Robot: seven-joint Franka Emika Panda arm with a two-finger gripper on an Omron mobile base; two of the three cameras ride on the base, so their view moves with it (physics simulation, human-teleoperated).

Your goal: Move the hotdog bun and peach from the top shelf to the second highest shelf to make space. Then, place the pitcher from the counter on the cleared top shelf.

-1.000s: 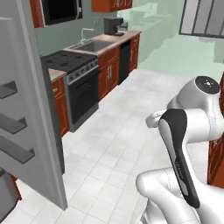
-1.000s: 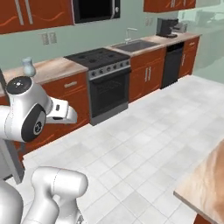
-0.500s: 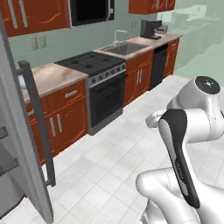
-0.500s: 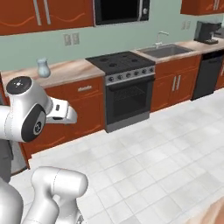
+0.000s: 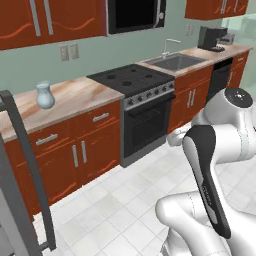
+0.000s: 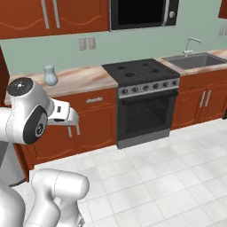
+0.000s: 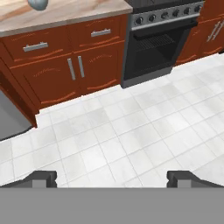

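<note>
Pitcher (image 5: 44, 95) stands upright on the counter (image 5: 75, 97), near the wall, well left of the stove (image 5: 132, 80). In the right base view the same pitcher (image 6: 50, 75) sits on the counter (image 6: 84, 77) above the drawer fronts. In the hand view its rounded base (image 7: 38, 3) shows at the top edge, on the counter (image 7: 65, 13).

Gripper (image 7: 112, 177) is carried high over the white floor (image 7: 131, 131), well apart from the pitcher. Fingers (image 7: 41, 177) stand wide, with nothing between them.

A grey door edge (image 5: 20, 175) shows at the lower left of the left base view. Bun, peach and shelves: cannot tell from these frames whether they are already moved.

Judgement: the step in hand is the approach to the pitcher; the grasp is not yet begun.

Recommendations for a sound approach:
- Bring the base square to the counter so the pitcher falls inside easy reach, not at full stretch.
- Level the hand and come in from the front, horizontally.
- The body is bulbous; the narrower neck below the flared rim looks the better place to grip.
- Keep the fingers wide until they stand either side of the neck; then close.
- Lift straight up before turning away; keep it upright.

Risk: a glancing touch may tip or slide it toward the wall.
</note>
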